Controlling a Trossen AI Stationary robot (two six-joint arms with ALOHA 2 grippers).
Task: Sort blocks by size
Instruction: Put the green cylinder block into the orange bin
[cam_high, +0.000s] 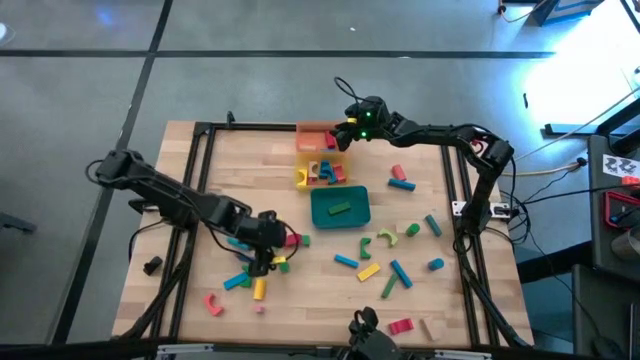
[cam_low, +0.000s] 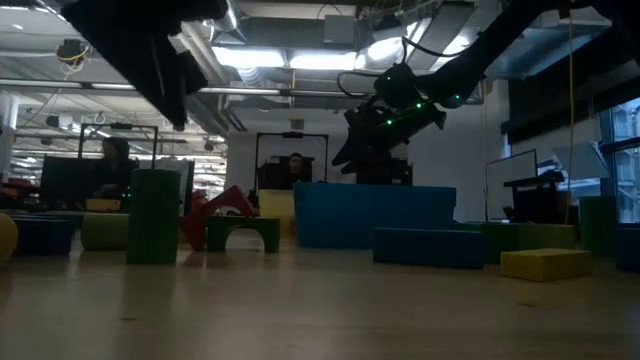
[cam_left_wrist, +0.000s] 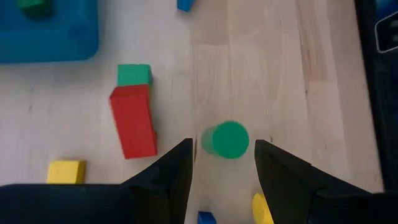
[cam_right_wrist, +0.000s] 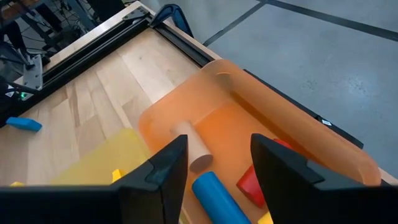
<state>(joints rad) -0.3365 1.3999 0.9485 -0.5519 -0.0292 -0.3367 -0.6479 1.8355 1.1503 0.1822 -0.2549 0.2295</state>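
- Your left claw (cam_left_wrist: 224, 163) hangs low over the near left of the wooden table (cam_high: 250, 165). Its fingers stand apart above one small round green block (cam_left_wrist: 226, 139). They are not squeezing it.
- Just beside it you see one long red block (cam_left_wrist: 132, 121) touching one small green cube (cam_left_wrist: 134, 74).
- Your right claw (cam_right_wrist: 214, 163) hangs with its fingers apart, empty, over the orange plastic tray (cam_right_wrist: 292, 146) at the far side. You can see four blocks in the tray: one tan, one blue, one red, one yellow.
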